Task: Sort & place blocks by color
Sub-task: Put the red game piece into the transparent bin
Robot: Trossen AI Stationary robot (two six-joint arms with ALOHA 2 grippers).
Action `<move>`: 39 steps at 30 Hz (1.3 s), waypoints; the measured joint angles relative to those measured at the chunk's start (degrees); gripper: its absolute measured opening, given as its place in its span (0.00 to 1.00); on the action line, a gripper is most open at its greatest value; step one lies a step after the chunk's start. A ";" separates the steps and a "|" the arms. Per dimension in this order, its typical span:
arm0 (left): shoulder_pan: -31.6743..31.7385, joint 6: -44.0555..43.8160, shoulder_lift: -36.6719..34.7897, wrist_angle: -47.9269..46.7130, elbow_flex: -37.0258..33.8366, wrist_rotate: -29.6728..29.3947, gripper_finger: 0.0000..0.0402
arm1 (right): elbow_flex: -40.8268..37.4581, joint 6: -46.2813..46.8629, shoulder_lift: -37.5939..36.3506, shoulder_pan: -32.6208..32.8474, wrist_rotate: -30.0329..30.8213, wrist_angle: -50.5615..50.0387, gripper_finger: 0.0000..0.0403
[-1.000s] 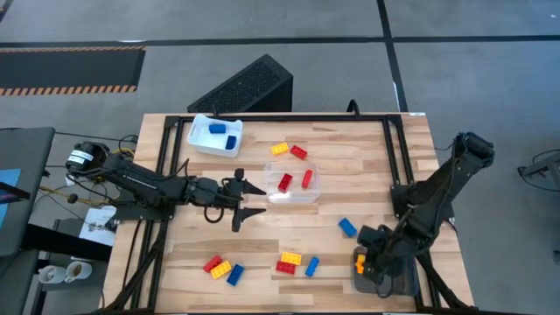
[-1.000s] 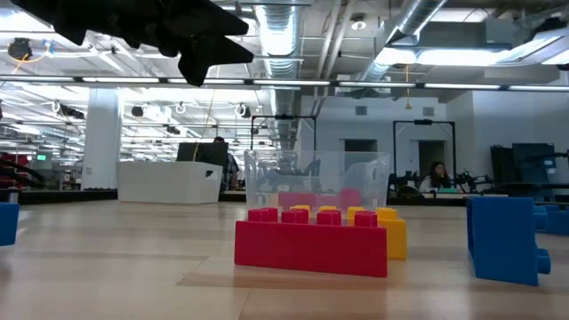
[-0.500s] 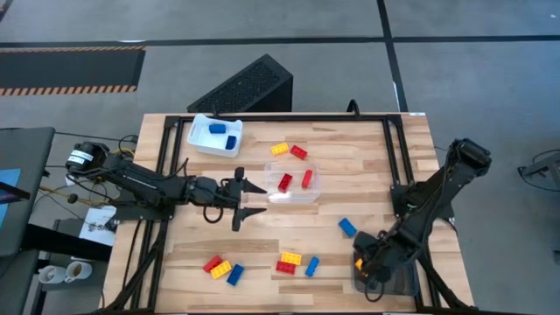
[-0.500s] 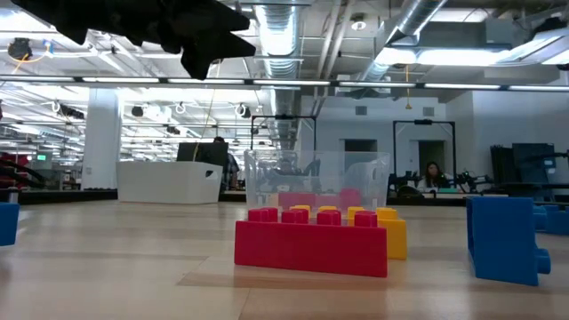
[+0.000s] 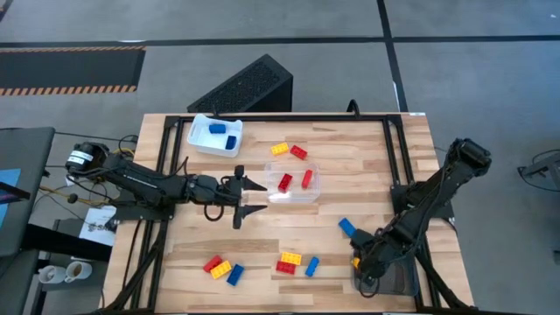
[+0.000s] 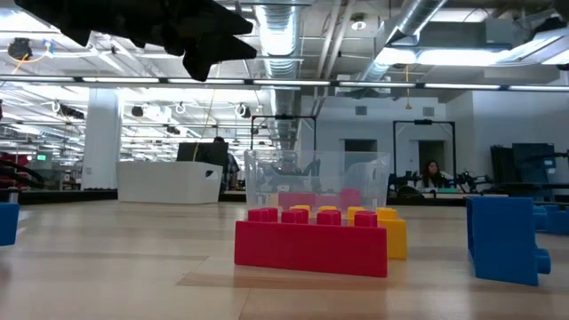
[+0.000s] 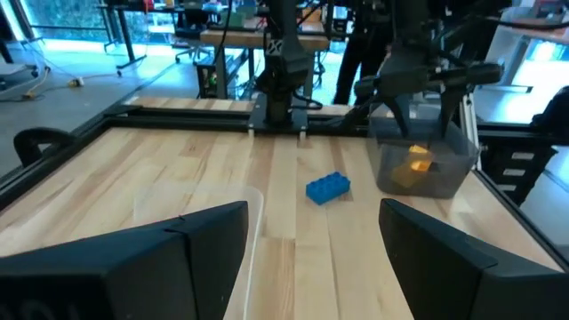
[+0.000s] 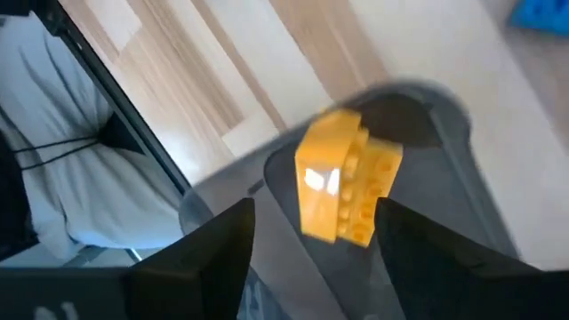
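My right gripper (image 5: pixel 363 265) (image 8: pixel 313 213) hovers open over the grey tray (image 5: pixel 395 280) (image 8: pixel 267 169) at the table's near right corner. A yellow block (image 8: pixel 342 178) (image 5: pixel 359 260) lies in that tray, beyond the fingers and apart from them. My left gripper (image 5: pixel 251 199) (image 7: pixel 313 213) is open above the table, just left of the clear tray (image 5: pixel 293 184), which holds two red blocks (image 5: pixel 295 180). The white tray (image 5: pixel 214 136) holds two blue blocks. Loose blocks lie on the wood: a blue one (image 5: pixel 347 227) (image 7: pixel 327 188), a yellow and red pair (image 5: pixel 289 150), and several along the near edge (image 5: pixel 297 262) (image 5: pixel 222 268).
A black metal frame (image 5: pixel 280 116) runs along the table's far edge and both sides. A dark box (image 5: pixel 245 87) sits on the floor beyond the table. In the low view a red brick (image 6: pixel 311 244), a yellow one (image 6: pixel 393 236) and a blue one (image 6: pixel 502 240) stand before the clear tray (image 6: pixel 316 182).
My right gripper has drifted a little toward the table's left, staying over the grey tray's left end with its fingers open. The yellow block stays in the tray. My left arm has kept still.
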 joint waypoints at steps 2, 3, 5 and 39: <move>0.16 0.51 0.00 0.36 0.11 0.00 0.60 | 0.00 -2.69 -1.07 -1.26 1.31 0.03 0.62; 0.32 0.63 0.00 0.07 0.42 0.02 0.60 | 0.00 -4.13 -1.70 -2.01 2.13 0.16 0.61; 1.16 0.62 0.00 -0.87 1.30 1.07 0.60 | 0.00 -8.14 -3.32 -3.72 5.21 0.02 0.61; 42.23 9.55 24.78 -12.59 20.01 29.34 0.62 | -7.96 -74.13 -8.05 -44.13 21.75 34.84 0.60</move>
